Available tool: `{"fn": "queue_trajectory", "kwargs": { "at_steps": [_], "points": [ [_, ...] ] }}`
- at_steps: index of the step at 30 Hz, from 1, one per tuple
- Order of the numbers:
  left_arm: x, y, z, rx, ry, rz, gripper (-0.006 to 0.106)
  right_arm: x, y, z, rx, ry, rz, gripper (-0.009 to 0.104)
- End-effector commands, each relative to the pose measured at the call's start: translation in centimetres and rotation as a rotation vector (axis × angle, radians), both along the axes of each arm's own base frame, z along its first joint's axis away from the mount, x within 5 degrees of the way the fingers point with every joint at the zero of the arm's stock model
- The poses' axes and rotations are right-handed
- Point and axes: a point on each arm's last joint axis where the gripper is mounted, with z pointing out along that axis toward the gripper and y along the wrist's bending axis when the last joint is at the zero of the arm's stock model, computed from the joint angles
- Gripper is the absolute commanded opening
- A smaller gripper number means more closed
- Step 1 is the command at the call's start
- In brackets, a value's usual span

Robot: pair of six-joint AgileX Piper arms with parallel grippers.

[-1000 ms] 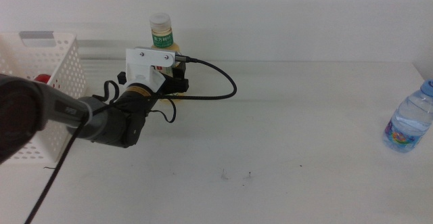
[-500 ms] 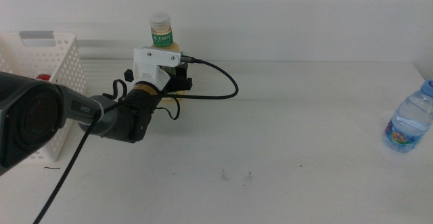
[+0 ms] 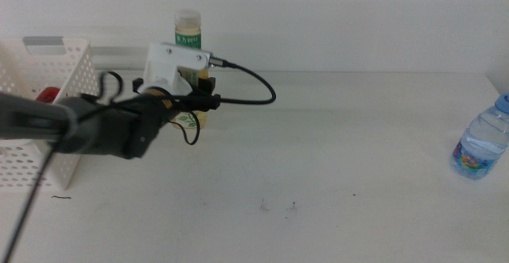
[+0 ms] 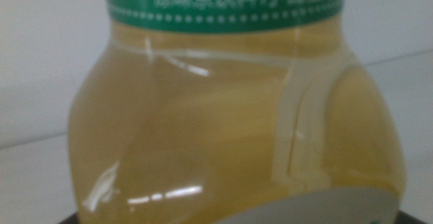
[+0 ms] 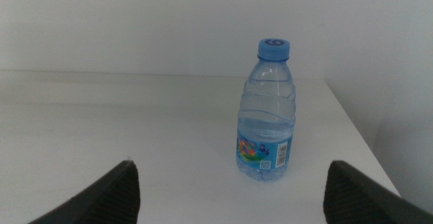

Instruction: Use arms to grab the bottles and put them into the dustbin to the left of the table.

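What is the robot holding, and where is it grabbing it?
The left gripper grips the yellow juice bottle around its lower body, below the green label. The right gripper is open, holding nothing, facing the water bottle.

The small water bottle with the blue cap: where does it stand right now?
In the middle view the water bottle stands upright at the table's far right edge, well away from the juice bottle and dustbin; the open right gripper faces it.
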Motion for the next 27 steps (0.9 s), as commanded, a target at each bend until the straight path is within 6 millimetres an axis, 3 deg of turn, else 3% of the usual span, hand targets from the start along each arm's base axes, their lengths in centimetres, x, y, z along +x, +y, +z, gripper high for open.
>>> {"fn": "queue_trajectory", "kwargs": {
  "at_steps": [1, 10, 13, 20, 23, 27],
  "points": [
    [-1.5, -0.1, 3.9, -0.037, -0.054, -0.009, -0.002, 0.0, 0.0, 0.0, -0.012, -0.011, -0.007, 0.091],
    [-8.3, 0.8, 12.5, 0.07, 0.178, -0.045, -0.002, 0.0, 0.0, 0.0, -0.012, -0.011, -0.007, 0.091],
    [-9.5, 1.8, 15.2, 0.091, 0.273, -0.022, -0.002, 0.0, 0.0, 0.0, -0.012, -0.011, -0.007, 0.091],
    [-8.5, 5.3, 19.8, 0.155, 0.481, -0.063, -0.002, 0.0, 0.0, 0.0, -0.012, -0.011, -0.007, 0.091],
    [-7.2, 7.9, 21.1, 0.121, 0.535, -0.062, -0.002, 0.0, 0.0, 0.0, -0.012, -0.011, -0.007, 0.091],
    [-5.8, 12.9, 21.8, 0.108, 0.611, 0.037, -0.002, 0.0, 0.0, 0.0, -0.012, -0.011, -0.007, 0.091]
  ]
}}
